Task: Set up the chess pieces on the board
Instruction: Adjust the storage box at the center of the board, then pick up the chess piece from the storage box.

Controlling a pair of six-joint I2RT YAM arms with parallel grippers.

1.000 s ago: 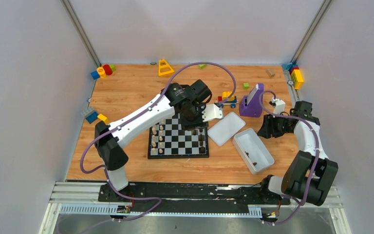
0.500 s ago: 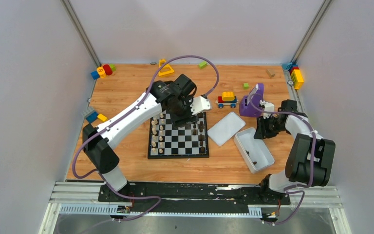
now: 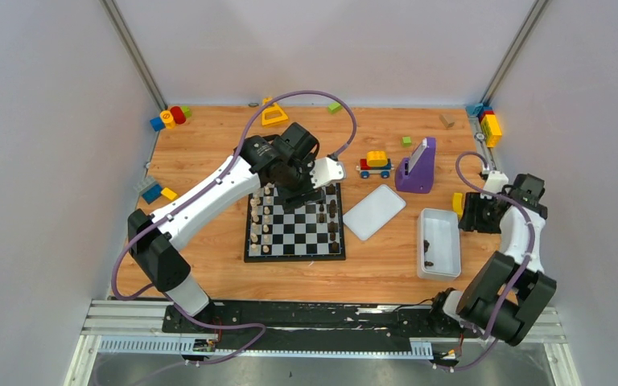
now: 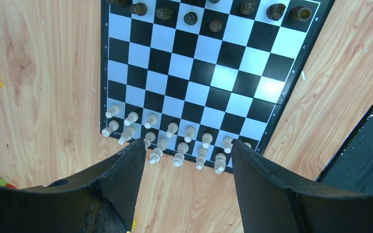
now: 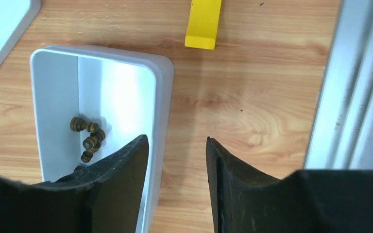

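Here the left gripper [image 4: 188, 145] stands wide and empty, pale chess pieces [image 4: 179, 158] ranked just beyond its tips on the board [image 4: 201, 73]. The right gripper [image 5: 176, 141], half-open and empty, is over the table just right of the white tray [image 5: 164, 97]. Dark chess pieces [image 5: 90, 138] lie just inside, so it should centre over one before closing.

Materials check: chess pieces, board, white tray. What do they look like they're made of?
The pale pieces and dark pieces: matte, turned shapes, wood-like; could be plastic. The board: smooth printed checks with a glare patch, likely plastic or laminated card. The tray: glossy white, thin rounded walls, probably moulded plastic.
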